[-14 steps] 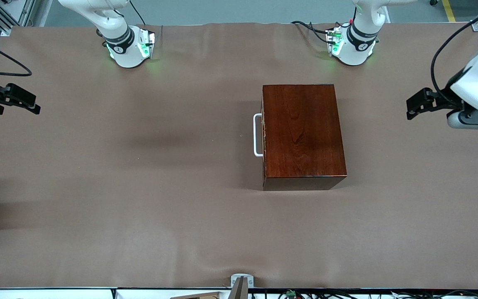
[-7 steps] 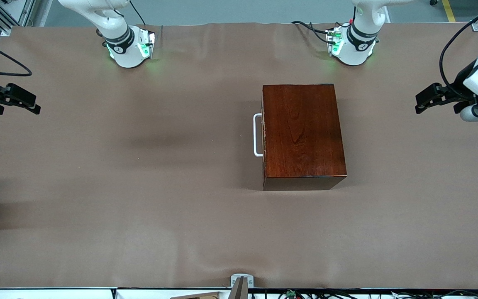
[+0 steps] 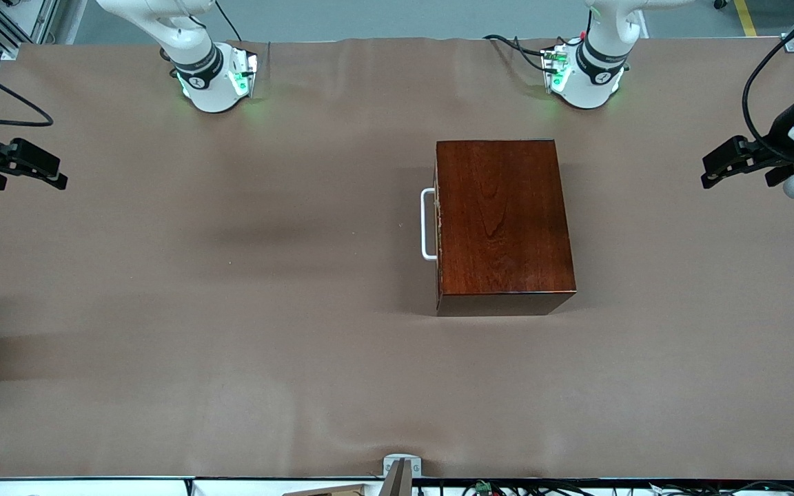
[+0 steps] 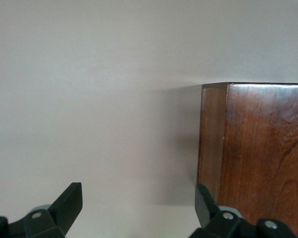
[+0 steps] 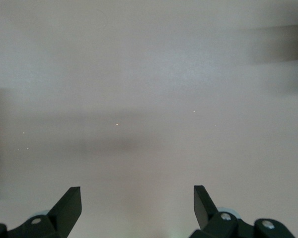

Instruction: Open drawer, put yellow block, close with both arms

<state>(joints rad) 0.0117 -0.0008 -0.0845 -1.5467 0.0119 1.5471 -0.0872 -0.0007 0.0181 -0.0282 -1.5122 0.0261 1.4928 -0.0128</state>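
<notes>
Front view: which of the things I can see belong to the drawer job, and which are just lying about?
Job:
- drawer, shut, in the wooden box
- white handle
- left gripper, open, over the left arm's end of the table
- right gripper, open, over the right arm's end
- yellow block: not in view

Lying about:
- brown table cover
- metal bracket at the table edge nearest the front camera

Drawer (image 3: 437, 224) interior, yellow block hidden

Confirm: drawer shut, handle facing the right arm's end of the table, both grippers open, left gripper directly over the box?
Not quite. The left gripper is not over the box; the front view shows it off toward the left arm's end of the table. The rest holds: drawer shut, handle facing the right arm's end, right gripper open too.
</notes>
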